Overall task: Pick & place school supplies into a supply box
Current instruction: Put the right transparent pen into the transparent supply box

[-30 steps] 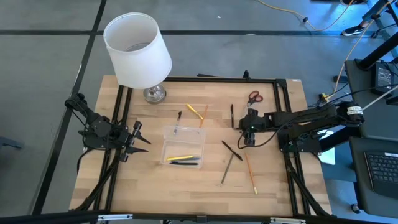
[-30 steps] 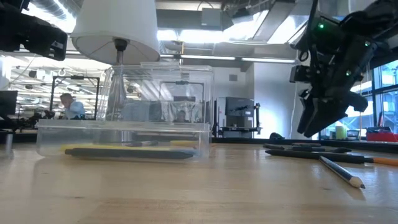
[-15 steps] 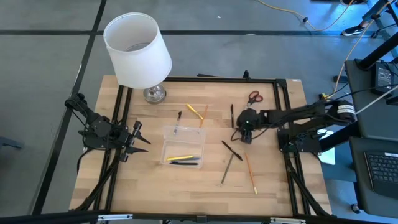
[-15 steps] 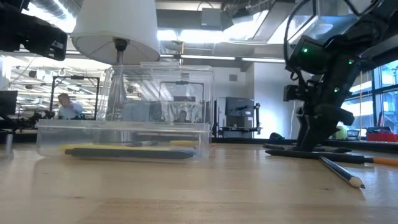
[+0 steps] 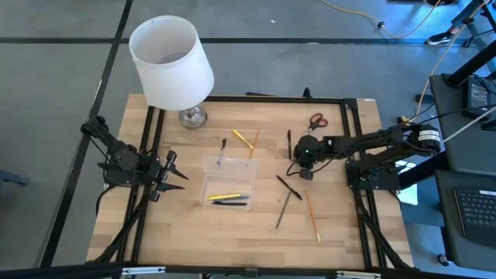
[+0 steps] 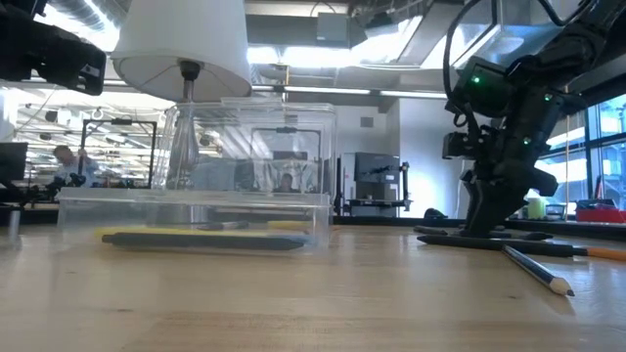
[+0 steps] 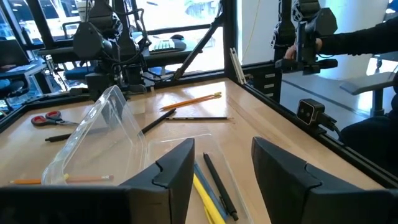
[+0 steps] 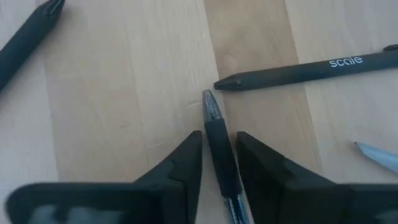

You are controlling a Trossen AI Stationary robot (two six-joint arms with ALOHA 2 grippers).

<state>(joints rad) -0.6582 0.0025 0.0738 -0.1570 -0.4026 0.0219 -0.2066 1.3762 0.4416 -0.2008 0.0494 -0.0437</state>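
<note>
Pen (image 8: 219, 149) (dark grip) between right claw (image 8: 217, 165) fingers, on table (image 5: 341, 232).

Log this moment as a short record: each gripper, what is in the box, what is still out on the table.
right gripper: down at the table, jaws closing around a black pen
left gripper: idle at the table's left edge, jaws open
supply box: holds a yellow pencil and dark pens
still out: red-handled scissors, several pens and pencils

Desk: I see a wooden desk (image 5: 178, 225).
On it: lamp (image 5: 172, 63), clear supply box (image 5: 229, 182), red-handled scissors (image 5: 316, 121), scattered pens and pencils (image 5: 311, 212).
</note>
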